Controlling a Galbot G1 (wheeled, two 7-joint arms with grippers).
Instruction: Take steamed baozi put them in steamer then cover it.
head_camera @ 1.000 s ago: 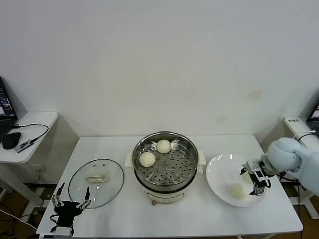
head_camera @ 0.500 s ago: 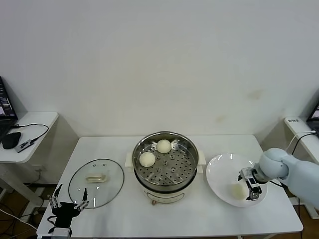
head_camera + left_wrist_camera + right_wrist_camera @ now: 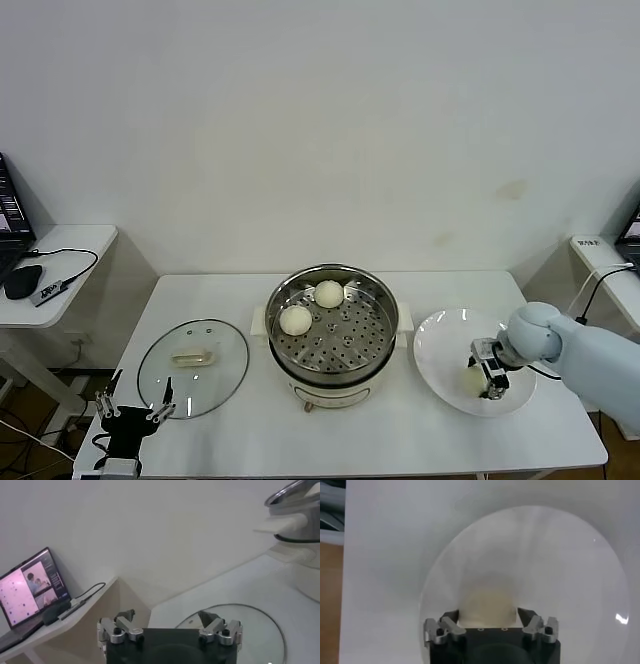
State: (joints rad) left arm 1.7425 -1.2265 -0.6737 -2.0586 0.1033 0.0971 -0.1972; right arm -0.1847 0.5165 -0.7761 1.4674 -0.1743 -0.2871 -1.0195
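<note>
The steamer (image 3: 332, 330) stands mid-table with two baozi (image 3: 296, 319) (image 3: 328, 293) on its perforated tray. Two more baozi (image 3: 472, 379) lie on the white plate (image 3: 440, 345) at the right. My right gripper (image 3: 486, 376) is down on the plate, open, with its fingers on either side of one baozi. In the right wrist view the baozi (image 3: 487, 602) sits between the jaws of the right gripper (image 3: 488, 616). The glass cover (image 3: 193, 365) lies flat on the table at the left. My left gripper (image 3: 130, 412) is open and empty, parked at the table's front left corner.
The left wrist view shows the open left gripper (image 3: 167, 625), the cover (image 3: 240, 625) and the steamer's side (image 3: 297, 510). A side table (image 3: 50, 255) with a laptop stands at far left. Bare table lies in front of the steamer.
My right gripper has moved left and down over the plate and now straddles one baozi. The left gripper has barely moved.
</note>
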